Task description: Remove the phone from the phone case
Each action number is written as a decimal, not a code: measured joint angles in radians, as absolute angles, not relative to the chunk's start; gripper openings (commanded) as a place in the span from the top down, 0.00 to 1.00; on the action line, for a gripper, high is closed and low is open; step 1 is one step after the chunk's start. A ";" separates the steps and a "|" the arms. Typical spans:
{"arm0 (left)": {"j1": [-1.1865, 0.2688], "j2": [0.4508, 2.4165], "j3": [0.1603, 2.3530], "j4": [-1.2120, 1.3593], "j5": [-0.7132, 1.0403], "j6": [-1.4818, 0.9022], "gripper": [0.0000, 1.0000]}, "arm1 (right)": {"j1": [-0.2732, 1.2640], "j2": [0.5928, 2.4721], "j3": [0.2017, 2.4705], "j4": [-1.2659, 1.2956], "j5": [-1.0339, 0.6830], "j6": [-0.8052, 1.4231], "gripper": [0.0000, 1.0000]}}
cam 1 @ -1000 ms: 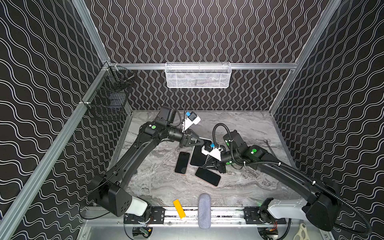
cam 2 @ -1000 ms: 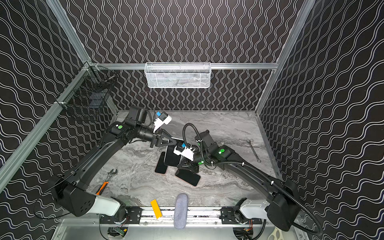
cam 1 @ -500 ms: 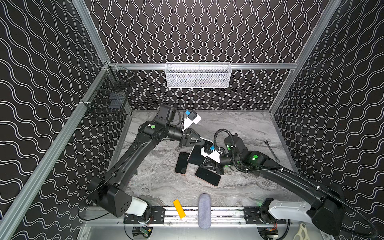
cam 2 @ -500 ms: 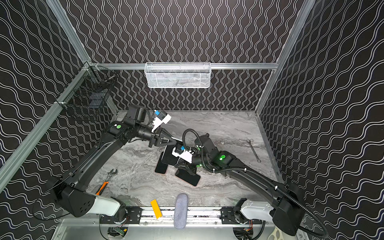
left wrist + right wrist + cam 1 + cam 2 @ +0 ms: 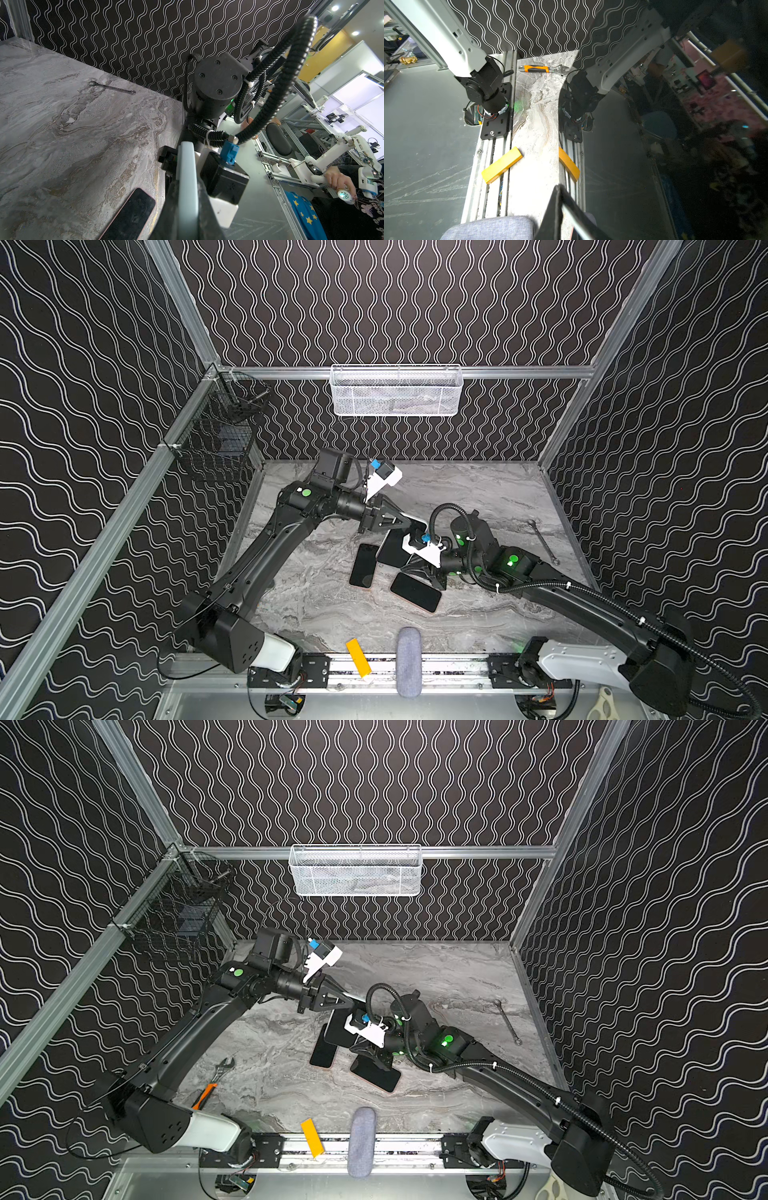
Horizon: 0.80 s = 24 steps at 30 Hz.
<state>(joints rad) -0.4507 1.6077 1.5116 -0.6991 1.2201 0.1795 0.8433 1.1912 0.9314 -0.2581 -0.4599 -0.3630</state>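
**A:** Two grippers on one phone case (image 5: 392, 549). Where does it sit?

**B:** It is off the counter (image 5: 316, 605), tilted and held between the arms near the middle. The phone (image 5: 623, 155) is inside it, with its dark glass turned to the right wrist camera. A spare handset (image 5: 365, 565) lies flat on the counter close by.

**A:** How do you do this step well?

**B:** I'd let one side anchor and the other peel. The anchor should pinch only the case lip and leave the glass free. The peeling side then bends a corner back and works along the edge, so the phone pops out gradually and doesn't spring loose. Keep it low over the counter in case it slips.

**A:** And the left gripper (image 5: 187, 212)?

**B:** It is closed almost fully, and the pale blue rim of the case runs straight between its fingers (image 5: 204, 207).

**A:** The right gripper (image 5: 563, 209)?

**B:** That one is also pinched nearly closed, on the opposite edge of the same case. I can't tell whether its pads catch the lip alone or the glass too. I'd check that before any pull.
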 measured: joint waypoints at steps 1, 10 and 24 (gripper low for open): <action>-0.451 1.610 1.512 -0.698 1.222 0.179 1.00 | 0.845 1.193 0.931 -0.256 -0.455 -0.363 0.89; -0.448 1.652 1.528 -0.689 1.243 0.125 1.00 | 0.865 1.200 0.920 -0.259 -0.354 -0.402 0.89; -0.437 1.678 1.556 -0.633 1.270 0.044 1.00 | 0.867 1.142 0.885 -0.288 -0.294 -0.407 0.82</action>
